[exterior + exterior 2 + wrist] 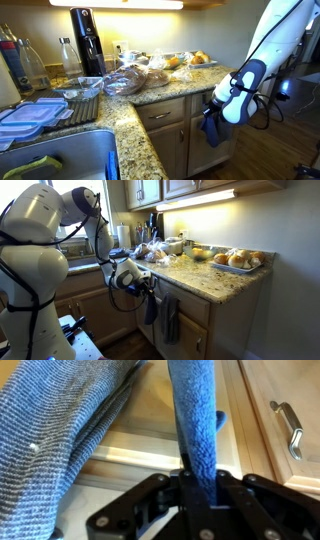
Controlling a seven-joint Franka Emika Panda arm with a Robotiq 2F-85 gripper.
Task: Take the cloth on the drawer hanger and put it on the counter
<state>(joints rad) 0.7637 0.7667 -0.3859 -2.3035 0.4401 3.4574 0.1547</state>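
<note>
Risk, far left of the wrist view: the longer grey-blue cloth (pixel 50 440) hangs just beside the cloth (pixel 195 415), and a small gap shows between their edges near the top. Pulling away could drag the wrong one along.

Centre: the gripper (pixel 190 488) is pinching the cloth, with the fabric gathered narrow between the jaws. The bite is thin, so it would probably slip if the far end catches. The drawer hanger is hidden behind the fabric and I cannot tell how the cloth is looped. A straight tug may snag; freeing it off the hook first seems safer.

Right: the metal cabinet handle (pixel 290 430) is well apart from the cloth, no conflict.

Room: in an exterior view the rounded edge of the counter (pixel 195 278) overhangs the drawer front above the gripper, so the arm must back out before rising. Bare granite lies near that edge. The tray of bread (pixel 240 258) further right limits the drop area.
</note>
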